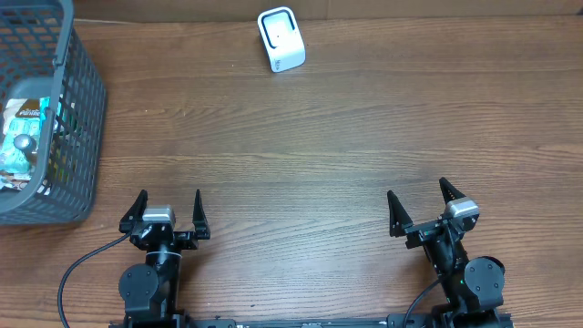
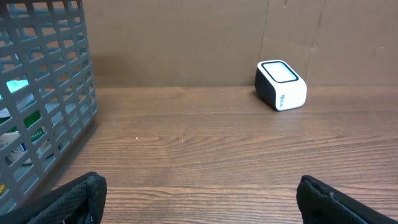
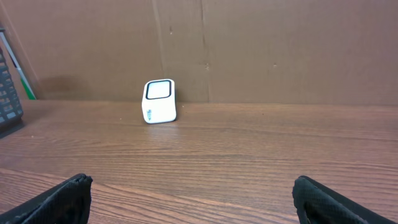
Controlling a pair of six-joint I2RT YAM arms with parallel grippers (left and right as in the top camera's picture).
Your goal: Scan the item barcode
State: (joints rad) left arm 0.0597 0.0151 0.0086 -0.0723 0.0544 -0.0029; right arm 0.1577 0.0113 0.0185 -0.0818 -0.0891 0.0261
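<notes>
Wood table (image 1: 319,137) — scanner (image 1: 281,39) at far edge, basket (image 1: 84,128) of packets (image 1: 23,137) at left edge; left gripper (image 1: 169,195), right gripper (image 1: 417,188) near edge — both open, empty.

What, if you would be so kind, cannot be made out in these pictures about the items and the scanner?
Packets in the basket: overhead, print too small, no barcode visible; the left edge cuts the basket off.
Same packets, left wrist: the mesh wall hides most of them.
Scanner: lettering on its side, both wrist views, too small to read.
</notes>
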